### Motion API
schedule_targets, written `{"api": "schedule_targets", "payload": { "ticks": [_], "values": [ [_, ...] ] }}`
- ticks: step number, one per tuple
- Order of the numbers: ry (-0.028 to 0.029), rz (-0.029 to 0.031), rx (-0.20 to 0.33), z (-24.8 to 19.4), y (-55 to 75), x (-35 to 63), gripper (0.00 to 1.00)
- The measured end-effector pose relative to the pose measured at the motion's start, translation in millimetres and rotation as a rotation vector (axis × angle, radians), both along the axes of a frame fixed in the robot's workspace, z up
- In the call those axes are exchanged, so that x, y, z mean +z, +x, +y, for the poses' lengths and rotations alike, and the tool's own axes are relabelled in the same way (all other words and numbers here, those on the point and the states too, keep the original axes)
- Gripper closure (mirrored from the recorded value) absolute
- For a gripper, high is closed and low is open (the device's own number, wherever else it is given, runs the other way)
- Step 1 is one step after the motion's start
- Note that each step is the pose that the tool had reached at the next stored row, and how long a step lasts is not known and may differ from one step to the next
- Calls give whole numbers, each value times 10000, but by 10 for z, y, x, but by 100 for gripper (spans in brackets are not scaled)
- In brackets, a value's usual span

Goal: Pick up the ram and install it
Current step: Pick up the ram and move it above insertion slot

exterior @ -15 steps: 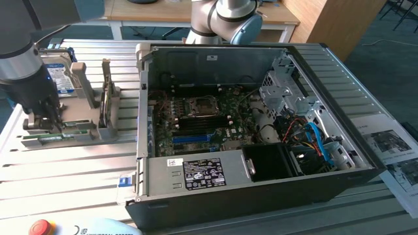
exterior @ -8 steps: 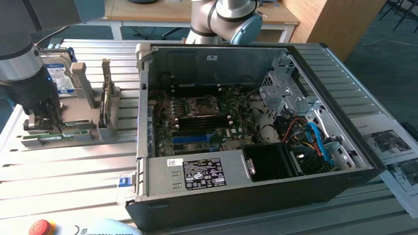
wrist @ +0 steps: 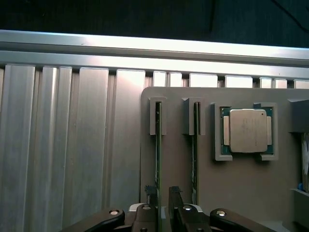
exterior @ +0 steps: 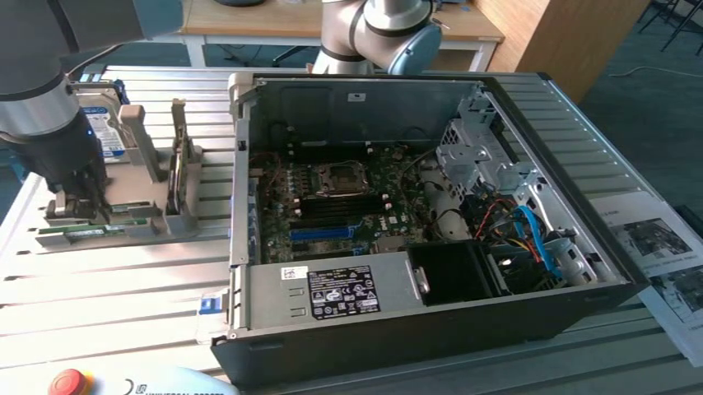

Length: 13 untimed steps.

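Looking like robot lab or workshop. Robot arm [exterior: 379,29] standing at ribbed metal table [exterior: 132,271], open computer case [exterior: 439,329] lying on it, red stop button [exterior: 68,383] sitting at edge, wooden desk [exterior: 275,25] standing behind.

Arm [exterior: 379,33]: one; base at 12 o'clock in exterior view, wrist [exterior: 44,123] at 9 o'clock, pointing straight down. Gripper [exterior: 79,202]: lowered; fingers [wrist: 150,193] parallel, narrowly apart.

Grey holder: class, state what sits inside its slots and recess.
Two ram sticks stand on edge in the slots; a silver processor fills the recess. The slots hide their lower edges.
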<state>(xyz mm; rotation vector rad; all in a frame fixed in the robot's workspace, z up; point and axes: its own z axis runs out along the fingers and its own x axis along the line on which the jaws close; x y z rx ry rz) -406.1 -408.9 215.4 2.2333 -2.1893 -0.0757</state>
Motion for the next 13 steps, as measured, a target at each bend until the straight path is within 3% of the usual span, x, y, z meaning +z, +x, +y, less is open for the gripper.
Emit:
{"api": "schedule_targets", "payload": {
  "ticks": [13],
  "values": [
    [-1, 1, 0, -2, 49, -17, 76]
  ]
}}
